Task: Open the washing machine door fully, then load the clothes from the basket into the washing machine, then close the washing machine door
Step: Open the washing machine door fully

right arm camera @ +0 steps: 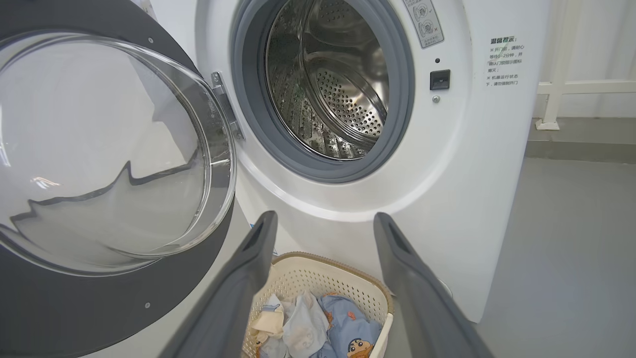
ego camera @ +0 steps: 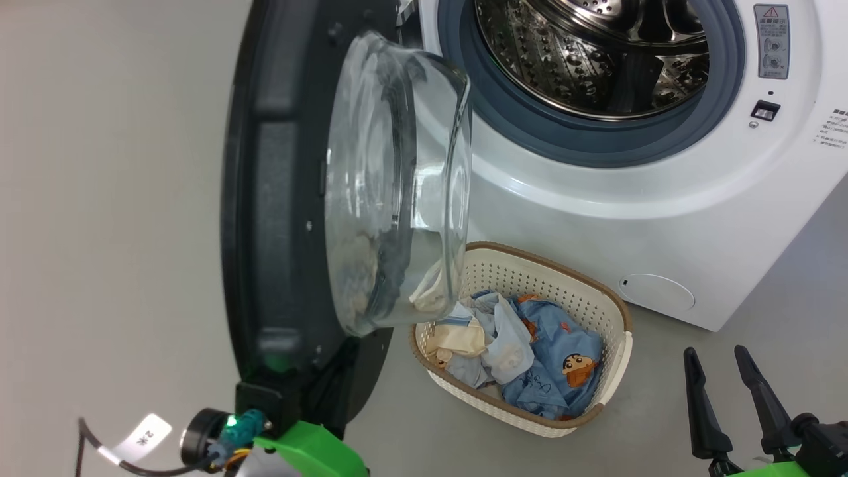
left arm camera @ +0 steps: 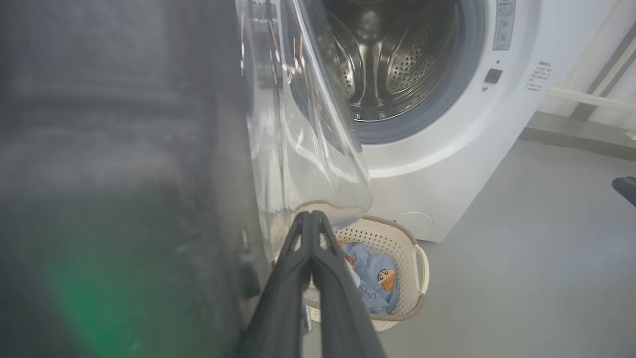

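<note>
Closed finger to finger and holding nothing, the left gripper (left arm camera: 311,215) lies along the inner side of the washing machine door (ego camera: 246,199). Its tips show against the lower edge of the door's glass bowl (ego camera: 397,185); whether they touch it cannot be told. The door stands swung out from the washing machine (ego camera: 596,225), hinged at the left of the round opening, so that the steel drum (ego camera: 583,66) and the grey-blue seal (ego camera: 530,126) are bare. The basket (ego camera: 616,311) sits on the grey floor (ego camera: 795,298) just in front of the washing machine, below the opening and partly behind the bowl. The clothes (ego camera: 556,344) lie heaped inside the basket, light-blue printed pieces beside pale cream ones. The right gripper (ego camera: 717,351) hangs with its fingers spread wide and empty, in front of the washing machine's right half, near the basket and apart from it.
</note>
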`<state>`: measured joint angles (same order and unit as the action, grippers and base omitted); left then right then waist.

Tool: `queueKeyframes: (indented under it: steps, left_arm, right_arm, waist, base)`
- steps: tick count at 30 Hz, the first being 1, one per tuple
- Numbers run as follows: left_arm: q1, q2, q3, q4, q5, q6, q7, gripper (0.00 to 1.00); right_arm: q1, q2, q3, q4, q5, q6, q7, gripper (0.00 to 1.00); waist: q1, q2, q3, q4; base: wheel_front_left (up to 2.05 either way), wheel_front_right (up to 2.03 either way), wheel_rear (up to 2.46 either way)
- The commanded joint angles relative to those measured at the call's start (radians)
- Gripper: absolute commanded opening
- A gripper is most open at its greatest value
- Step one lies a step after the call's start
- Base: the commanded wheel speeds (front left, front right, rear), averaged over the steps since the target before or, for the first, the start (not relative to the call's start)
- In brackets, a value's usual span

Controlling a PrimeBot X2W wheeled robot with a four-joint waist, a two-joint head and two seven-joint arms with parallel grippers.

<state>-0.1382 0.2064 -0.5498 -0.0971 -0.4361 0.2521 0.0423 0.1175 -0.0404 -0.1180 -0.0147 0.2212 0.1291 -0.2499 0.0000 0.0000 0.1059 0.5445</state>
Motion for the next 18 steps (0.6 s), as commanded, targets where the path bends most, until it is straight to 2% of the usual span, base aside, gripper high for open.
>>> queueKeyframes:
  steps: [1, 11, 18]
  left_arm:
    - [-0.029, 0.03, 0.057, -0.009, 0.006, 0.015, -0.011, 0.0]
    - [-0.064, 0.055, 0.166, 0.104, -0.018, 0.055, -0.075, 0.0]
    - [-0.113, 0.058, 0.231, 0.23, -0.039, 0.07, -0.133, 0.0]
  right_arm:
    - [-0.036, -0.015, 0.028, -0.019, -0.01, 0.002, -0.012, 1.0]
    - [-0.033, -0.026, 0.027, -0.019, -0.011, 0.002, -0.012, 1.0]
    - [-0.024, -0.034, 0.02, -0.025, -0.018, 0.002, -0.012, 1.0]
  waist:
    - [0.0, 0.0, 0.0, 0.0]
    - [0.0, 0.0, 0.003, 0.0]
    - [0.0, 0.0, 0.011, 0.0]
  base:
    - [0.0, 0.0, 0.0]
    - [0.0, 0.0, 0.0]
    - [0.0, 0.0, 0.0]
